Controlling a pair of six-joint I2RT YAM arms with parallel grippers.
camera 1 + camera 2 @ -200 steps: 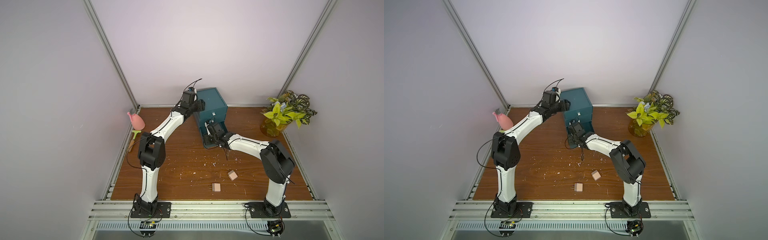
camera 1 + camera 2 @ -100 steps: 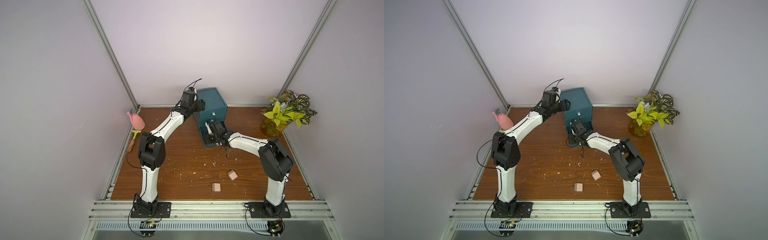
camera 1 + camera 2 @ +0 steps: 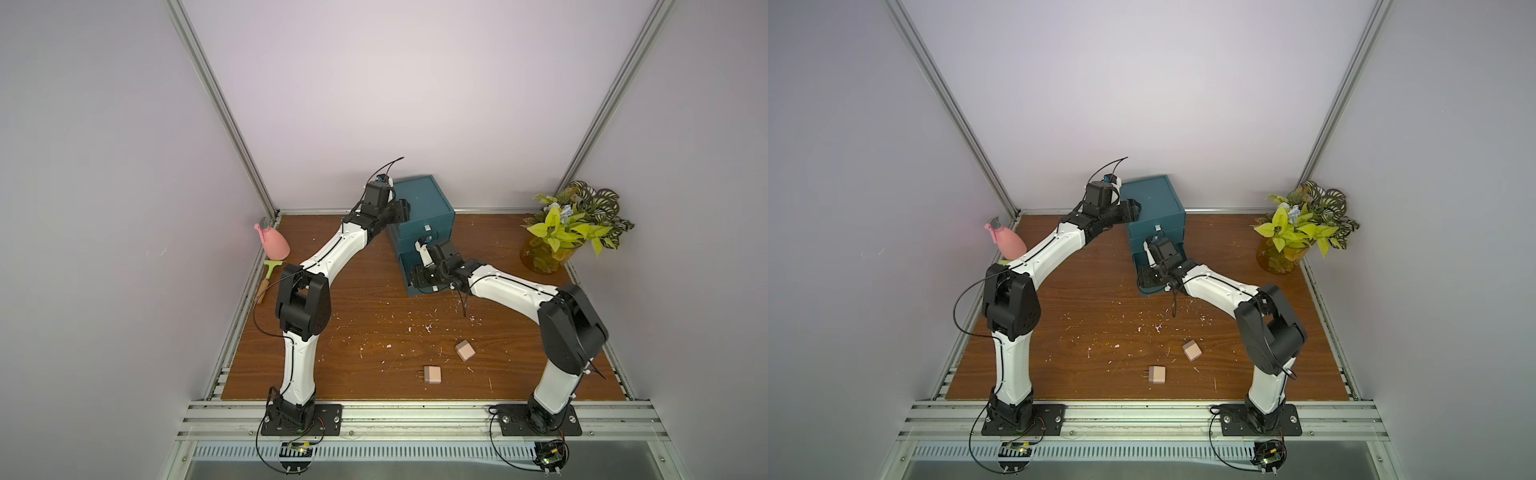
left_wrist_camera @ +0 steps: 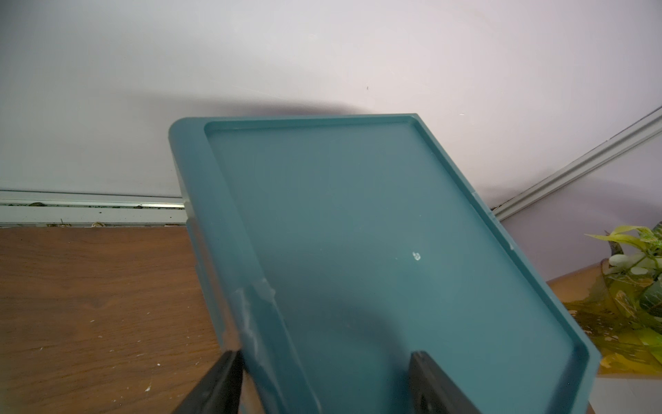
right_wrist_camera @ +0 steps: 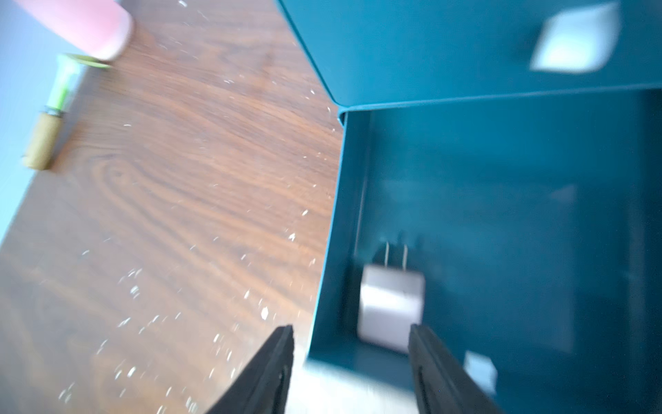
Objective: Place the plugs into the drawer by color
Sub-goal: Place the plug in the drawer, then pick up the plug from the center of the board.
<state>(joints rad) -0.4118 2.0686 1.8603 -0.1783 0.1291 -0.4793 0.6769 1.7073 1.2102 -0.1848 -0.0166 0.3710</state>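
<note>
1. Room: pale plain walls (image 3: 415,83) on three sides, with metal rails in the corners and along the worktop's left and right edges.
2. Worktop (image 3: 353,316): brown wood grain with scattered white flecks. The middle and front are wide and bare but for two plugs between the arm bases. Things crowd only the rear.
3. Left arm (image 3: 332,253): reaches to the chest's top left edge. The left fingers (image 4: 222,387) are apart, one beside the side wall and one over the lid, clamped on nothing.
4. Right arm (image 3: 511,291): low over the pulled-out drawer. The right fingers (image 5: 440,376) are apart and empty.
5. Chest (image 3: 424,199): dark teal, rear centre, near the back wall, slightly askew.
6. Plant (image 3: 573,224): rear right corner, by the rail.
7. Drawer (image 5: 501,215): a lower one, pulled out frontward; the view is blurred.
8. Bottle (image 3: 274,243): pink, rear left, with a scraper (image 3: 268,276) just in front.
9. Plugs: one pale plug (image 5: 392,304) lies in the drawer's corner. Two beige plugs (image 3: 465,350) (image 3: 432,374) lie front centre, near each other and not touching, well clear of both arms.
</note>
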